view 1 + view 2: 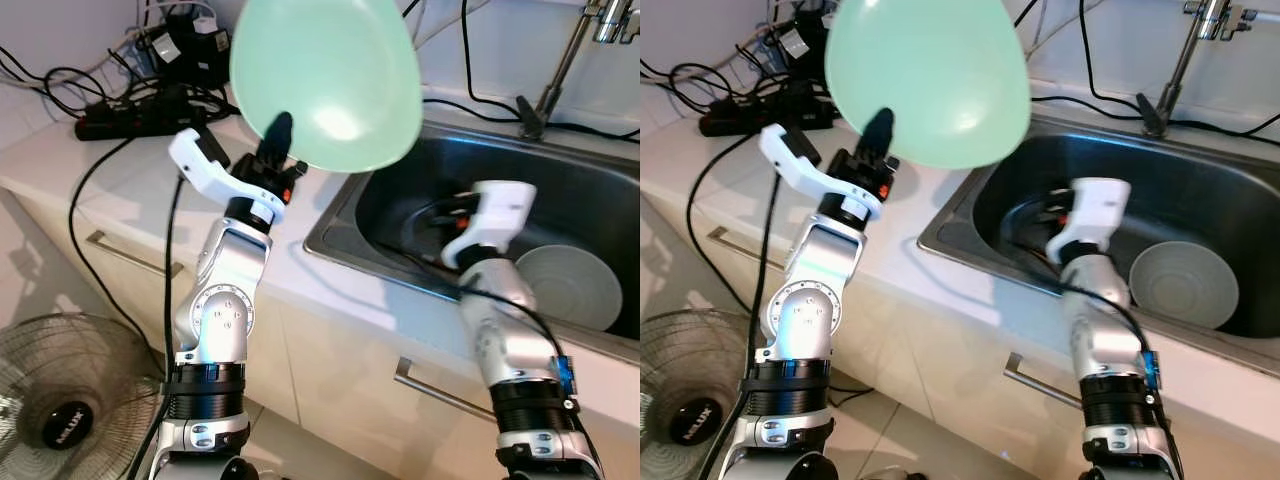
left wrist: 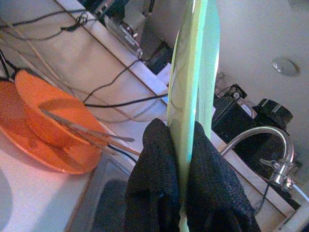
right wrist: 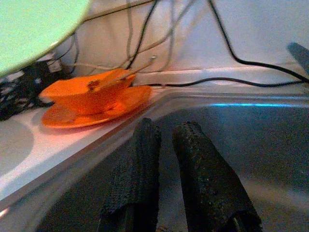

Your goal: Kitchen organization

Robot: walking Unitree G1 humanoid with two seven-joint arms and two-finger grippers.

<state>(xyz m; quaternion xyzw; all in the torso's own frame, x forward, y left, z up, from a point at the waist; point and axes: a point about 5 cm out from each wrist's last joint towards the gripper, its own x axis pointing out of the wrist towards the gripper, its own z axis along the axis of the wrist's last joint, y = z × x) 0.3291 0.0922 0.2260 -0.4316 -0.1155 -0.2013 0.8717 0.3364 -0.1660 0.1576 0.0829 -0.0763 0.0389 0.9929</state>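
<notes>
Left eye view shows the left gripper (image 1: pixel 279 135) raised above the white countertop (image 1: pixel 130 185), its two black fingers pinching the rim of a pale green plate (image 1: pixel 330 75) held on edge; in the left wrist view the plate's thin edge runs up between the fingers (image 2: pixel 152 179), gripped only at its lowest part. The hold looks slight for so broad a plate; a quick swing or turn of the wrist could, I judge, let it pivot or slip out, to strike the counter or the steel sink (image 1: pixel 345 215). The right gripper (image 3: pixel 161 145) is held level just above the sink, fingers close together with a narrow gap and nothing between them; a grey bowl (image 1: pixel 568 285) lies in the basin below that arm, so a careless descent might knock it.

Behind the plate a black power strip (image 1: pixel 120 115) and tangled cables (image 1: pixel 60 80) crowd the back of the counter; the plate's far rim could snag them if carried backward. The wrist views show an orange bowl (image 2: pixel 55 121) with utensils in it, standing on an orange plate (image 3: pixel 72 116) on the counter near the sink corner; it narrows any landing place there. The faucet (image 1: pixel 560 70) stands at the sink's rear. The open room is the bare counter toward its front edge.
</notes>
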